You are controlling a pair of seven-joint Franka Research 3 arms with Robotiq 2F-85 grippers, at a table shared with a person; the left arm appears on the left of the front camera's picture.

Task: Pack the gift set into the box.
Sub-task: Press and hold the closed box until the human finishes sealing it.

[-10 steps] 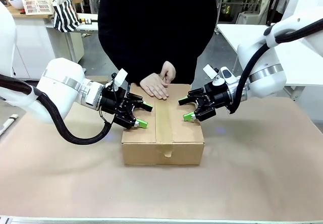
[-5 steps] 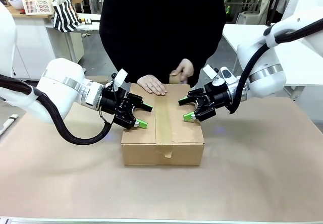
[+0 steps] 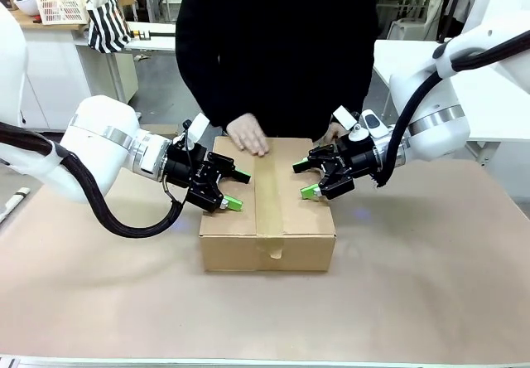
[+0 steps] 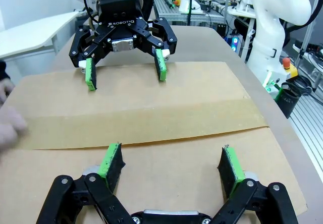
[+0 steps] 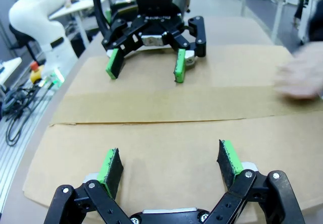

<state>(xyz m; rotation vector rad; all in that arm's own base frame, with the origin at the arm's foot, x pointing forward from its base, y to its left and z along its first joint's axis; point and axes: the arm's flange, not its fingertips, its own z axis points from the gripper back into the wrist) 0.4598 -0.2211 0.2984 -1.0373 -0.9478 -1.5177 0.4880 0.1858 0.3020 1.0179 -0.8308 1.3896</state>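
The box (image 3: 267, 219) sits shut in the middle of the table, with a brown tape strip (image 3: 267, 198) along its seam. The gift set is hidden. My left gripper (image 3: 237, 189) hovers open over the left half of the lid, and my right gripper (image 3: 303, 179) hovers open over the right half. In the left wrist view my left gripper (image 4: 171, 161) faces the right gripper (image 4: 125, 70) across the tape (image 4: 151, 125). In the right wrist view my right gripper (image 5: 169, 163) faces the left gripper (image 5: 146, 65). A person's hand (image 3: 247, 133) rests on the lid's far edge.
The person stands close at the table's far side, the other hand (image 3: 335, 130) behind my right gripper. The brown table top (image 3: 414, 285) spreads wide around the box. A white basket (image 3: 62, 5) and a striped bag (image 3: 108, 24) stand far back left.
The person has shifted to the right. One hand slid off the lid's middle to behind my right gripper, while the other stays at the far edge. Both grippers have held still.
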